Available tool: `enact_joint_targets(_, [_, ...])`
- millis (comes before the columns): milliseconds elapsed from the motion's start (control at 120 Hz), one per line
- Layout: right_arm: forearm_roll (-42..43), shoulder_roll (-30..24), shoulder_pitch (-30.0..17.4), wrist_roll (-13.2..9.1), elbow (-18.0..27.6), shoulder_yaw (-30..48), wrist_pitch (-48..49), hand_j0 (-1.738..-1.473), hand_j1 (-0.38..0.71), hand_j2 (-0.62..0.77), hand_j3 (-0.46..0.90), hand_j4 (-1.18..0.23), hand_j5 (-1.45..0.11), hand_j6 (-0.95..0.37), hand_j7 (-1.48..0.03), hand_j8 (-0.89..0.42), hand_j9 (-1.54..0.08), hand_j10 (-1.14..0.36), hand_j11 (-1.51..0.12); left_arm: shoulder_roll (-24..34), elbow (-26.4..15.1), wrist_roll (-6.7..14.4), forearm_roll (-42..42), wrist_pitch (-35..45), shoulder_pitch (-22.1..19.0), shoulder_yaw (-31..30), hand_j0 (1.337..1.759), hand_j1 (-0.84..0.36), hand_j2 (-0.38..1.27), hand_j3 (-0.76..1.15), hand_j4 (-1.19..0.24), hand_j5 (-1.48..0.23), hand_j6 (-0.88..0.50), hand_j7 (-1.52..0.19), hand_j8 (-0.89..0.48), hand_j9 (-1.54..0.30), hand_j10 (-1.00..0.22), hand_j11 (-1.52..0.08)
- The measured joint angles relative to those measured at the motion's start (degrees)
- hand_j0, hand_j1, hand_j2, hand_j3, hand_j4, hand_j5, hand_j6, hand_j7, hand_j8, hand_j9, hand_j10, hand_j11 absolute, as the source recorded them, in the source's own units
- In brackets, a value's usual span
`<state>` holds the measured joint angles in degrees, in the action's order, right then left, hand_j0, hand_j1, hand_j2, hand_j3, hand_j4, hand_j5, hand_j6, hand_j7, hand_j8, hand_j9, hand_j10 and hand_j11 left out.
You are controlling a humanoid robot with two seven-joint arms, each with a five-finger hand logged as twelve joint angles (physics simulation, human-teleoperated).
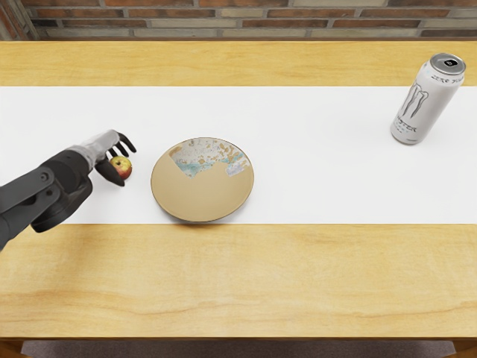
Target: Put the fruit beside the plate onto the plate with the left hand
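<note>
Apple [122,167], small, red and yellow, lies on a white table runner [313,149] just beneath the dark fingers [125,143] of the left hand [105,154], with the thumb close beside it on the near side. The fingers are apart and arched over the fruit, not clamped on it. A tan plate [201,200] lies near the fingertips, on their right. For a sound grip, fingers and thumb should close evenly round the apple before lifting, or it may roll away. A Monster drink can [426,98] stands well apart, beyond the plate.
</note>
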<state>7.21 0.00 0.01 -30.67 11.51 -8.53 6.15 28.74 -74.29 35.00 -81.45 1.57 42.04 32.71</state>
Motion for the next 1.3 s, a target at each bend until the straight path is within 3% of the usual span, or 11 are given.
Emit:
enact_joint_targets(283, [0.0,0.0,0.06,0.0,0.0,0.0,-0.01,-1.658,-0.35,0.0,0.0,0.0,0.0,0.0,0.0,0.0,0.0,0.0,0.0,-0.35,-0.06,0.0,-0.12,0.16,-0.08,-0.08,1.656,-0.24,0.12,0.0,-0.53,-0.68,-0.53,-0.68,-0.48,-0.69,-0.53,-0.69])
enact_joint_targets(475, [0.0,0.0,0.14,0.0,0.01,0.0,-0.03,-1.658,-0.35,0.0,0.0,0.0,0.0,0.0,0.0,0.0,0.0,0.0,0.0,-0.18,-0.09,-0.02,-0.26,0.19,0.07,-0.94,1.651,-0.26,0.07,0.0,-0.63,-0.8,-0.46,-0.82,-0.4,-0.84,-0.61,-0.84])
enact_joint_targets(558, [0.0,0.0,0.14,0.0,0.01,0.0,-0.02,-1.658,-0.35,0.0,0.0,0.0,0.0,0.0,0.0,0.0,0.0,0.0,0.0,-0.02,-0.09,-0.03,-0.24,0.2,-0.01,-1.03,1.648,-0.26,0.12,0.0,-0.68,-0.85,-0.46,-0.88,-0.37,-0.91,-0.64,-0.91])
enact_joint_targets(583, [0.0,0.0,0.14,0.0,0.01,0.0,-0.02,-1.658,-0.35,0.0,0.0,0.0,0.0,0.0,0.0,0.0,0.0,0.0,0.0,0.11,-0.09,-0.03,-0.21,0.21,-0.02,-1.05,1.643,-0.26,0.17,-0.1,-0.7,-0.87,-0.46,-0.9,-0.36,-0.93,-0.65,-0.93])
enact_joint_targets(667, [0.0,0.0,0.14,0.0,0.01,0.0,-0.01,-1.658,-0.35,0.0,0.0,0.0,0.0,0.0,0.0,0.0,0.0,0.0,0.0,0.17,-0.07,-0.02,-0.23,0.21,-0.02,-1.09,1.63,-0.28,0.19,-0.05,-0.74,-0.91,-0.44,-0.94,-0.35,-0.97,-0.65,-0.98])
enact_joint_targets(817, [0.0,0.0,0.15,0.0,0.01,0.0,-0.06,-1.658,-0.35,0.0,0.0,0.0,0.0,0.0,0.0,0.0,0.0,0.0,0.0,-0.17,-0.08,-0.06,-0.04,0.25,-0.1,-1.03,1.672,-0.27,0.09,0.05,-0.81,-0.98,-0.4,-1.02,-0.31,-1.06,-0.61,-1.08])
enact_joint_targets(850, [0.0,0.0,0.14,0.0,0.01,0.0,-0.07,-1.658,-0.35,0.0,0.0,0.0,0.0,0.0,0.0,0.0,0.0,0.0,0.0,-0.12,-0.15,-0.05,0.01,0.24,-0.03,-0.99,1.675,-0.28,0.17,-0.05,-0.82,-1.0,-0.39,-1.04,-0.32,-1.07,-0.62,-1.09])
enact_joint_targets(875, [0.0,0.0,0.15,0.0,0.01,0.0,-0.07,-1.658,-0.35,0.0,0.0,0.0,0.0,0.0,0.0,0.0,0.0,0.0,0.0,0.17,-0.42,-0.05,0.13,0.23,-0.1,-0.85,1.662,-0.29,0.26,-0.21,-0.83,-1.01,-0.39,-1.05,-0.33,-1.08,-0.64,-1.1])
enact_joint_targets(933, [0.0,0.0,0.14,0.0,0.01,0.0,-0.08,-1.658,-0.35,0.0,0.0,0.0,0.0,0.0,0.0,0.0,0.0,0.0,0.0,0.44,-1.61,-0.06,0.59,0.2,-0.12,-0.54,1.656,-0.32,0.39,-0.16,-0.84,-1.05,-0.38,-1.08,-0.33,-1.11,-0.66,-1.13])
enact_joint_targets(1150, [0.0,0.0,0.2,0.0,0.0,0.0,-0.09,-1.658,-0.35,0.0,0.0,0.0,0.0,0.0,0.0,0.0,0.0,0.0,0.0,0.61,-7.85,-0.08,2.07,0.01,0.14,1.8,1.648,-0.35,0.39,-0.06,-0.83,-1.17,-0.3,-1.16,-0.28,-1.18,-0.63,-1.18])
enact_joint_targets(1300, [0.0,0.0,0.28,0.0,0.0,0.0,-0.09,-1.658,-0.35,0.0,0.0,0.0,0.0,0.0,0.0,0.0,0.0,0.0,0.0,3.85,-11.29,-0.04,3.48,-0.14,0.81,3.11,1.646,-0.37,0.42,-0.03,-0.83,-1.2,-0.28,-1.18,-0.26,-1.2,-0.62,-1.19])
